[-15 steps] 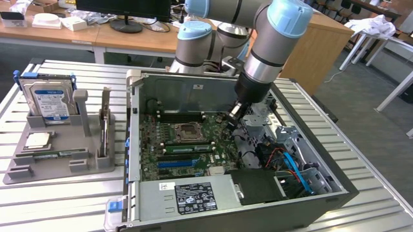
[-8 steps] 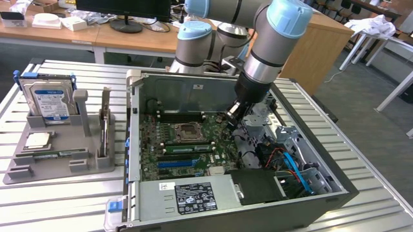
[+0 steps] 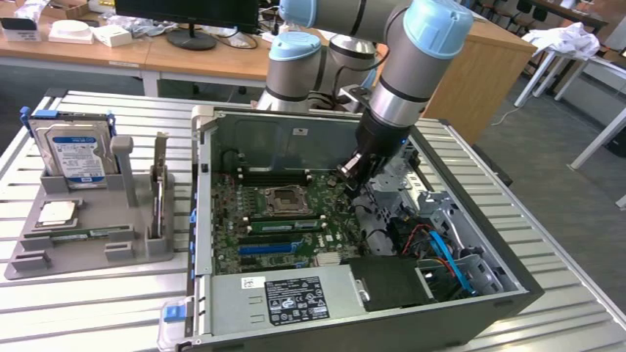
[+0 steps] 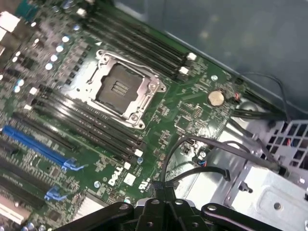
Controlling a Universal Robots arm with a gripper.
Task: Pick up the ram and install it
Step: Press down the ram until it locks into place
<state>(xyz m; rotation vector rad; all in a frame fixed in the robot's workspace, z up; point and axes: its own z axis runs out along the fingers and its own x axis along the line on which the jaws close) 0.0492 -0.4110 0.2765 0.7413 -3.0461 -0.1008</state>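
Pincer (image 3: 354, 170) closed, empty, inside open computer case (image 3: 509, 275) above motherboard (image 3: 278, 220).

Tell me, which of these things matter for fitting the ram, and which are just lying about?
For the job: ram lying in the grey tray; gripper, shut, above the motherboard; memory slots.
Lying about: hard drive; processor; expansion card; monitor.

green motherboard (image 4: 183, 115), blue slot (image 4: 33, 144), grey case (image 3: 509, 293)
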